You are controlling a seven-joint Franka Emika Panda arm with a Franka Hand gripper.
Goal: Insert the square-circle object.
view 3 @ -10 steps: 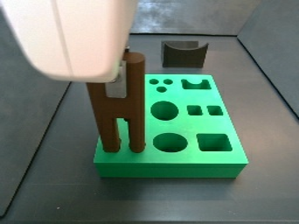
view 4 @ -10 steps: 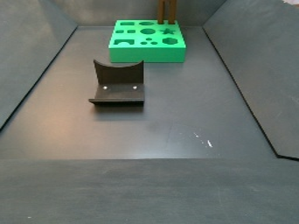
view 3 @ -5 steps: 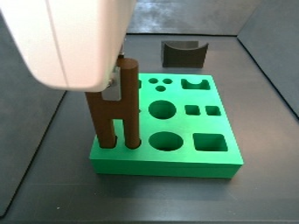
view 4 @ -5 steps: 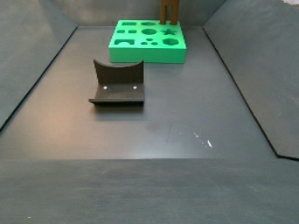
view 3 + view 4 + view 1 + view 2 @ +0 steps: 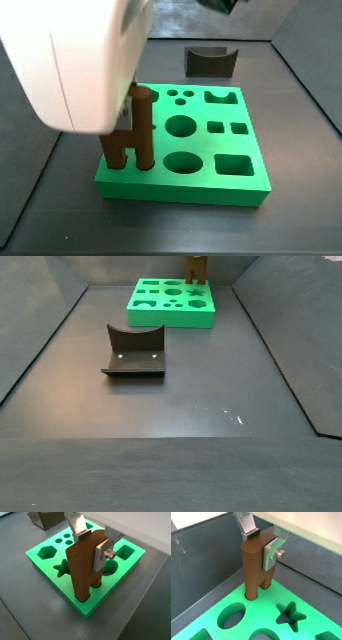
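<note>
The square-circle object (image 5: 83, 567) is a tall brown piece standing upright with both prongs down in two holes at a corner of the green block (image 5: 87, 607). It also shows in the wrist view (image 5: 252, 562) and in both side views (image 5: 139, 118) (image 5: 195, 268). My gripper (image 5: 91, 546) (image 5: 261, 544) is shut on the joined top of the piece, one silver finger on each side. In a side view the white arm body partly hides the fingers. The green block (image 5: 207, 145) (image 5: 167, 314) (image 5: 262, 609) has several other shaped holes, all empty.
The dark fixture (image 5: 134, 351) stands on the grey floor apart from the green block; it also shows in a side view (image 5: 210, 60) and in a wrist view (image 5: 50, 518). Grey walls ring the floor.
My gripper has moved down with the brown piece, and its prongs sit deeper in the green block's holes. The block looks shifted slightly.
</note>
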